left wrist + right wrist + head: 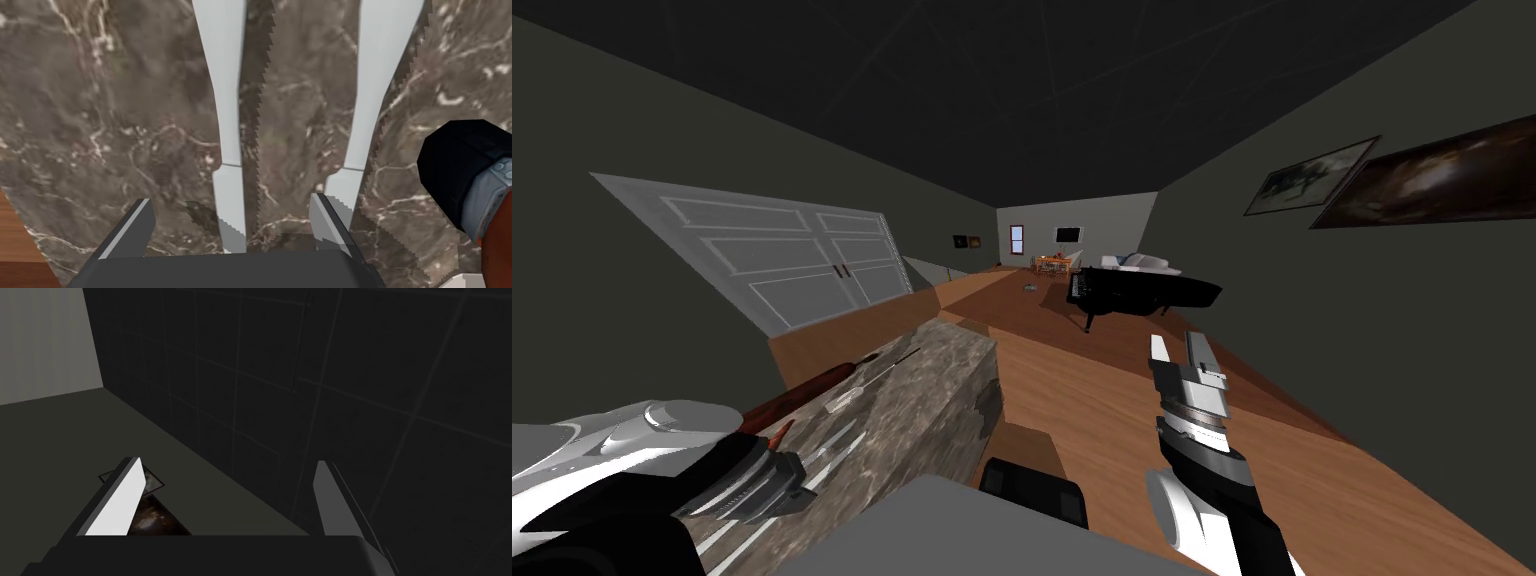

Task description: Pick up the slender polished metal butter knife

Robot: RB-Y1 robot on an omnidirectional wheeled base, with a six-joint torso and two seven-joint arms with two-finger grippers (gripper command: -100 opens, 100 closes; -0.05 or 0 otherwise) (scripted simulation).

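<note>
A: Gripping the butter knife (227, 100) yet?

B: No. The left gripper (230, 200) is hanging open above it, fingers straddling it on the marbled desk (100, 100). A second knife (375, 75) is lying just beside. Closing and lifting are remaining. The right gripper (1177, 345) is idling open.

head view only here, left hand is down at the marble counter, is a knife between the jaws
observer: Yes, the left wrist view shows one pale knife lying between the left gripper's open jaws.
operator: any other knife close
observer: A second knife, alike, lies beside it, partly hidden behind one finger.
operator: what's past that one
observer: A black-capped, red-brown handle.
</note>
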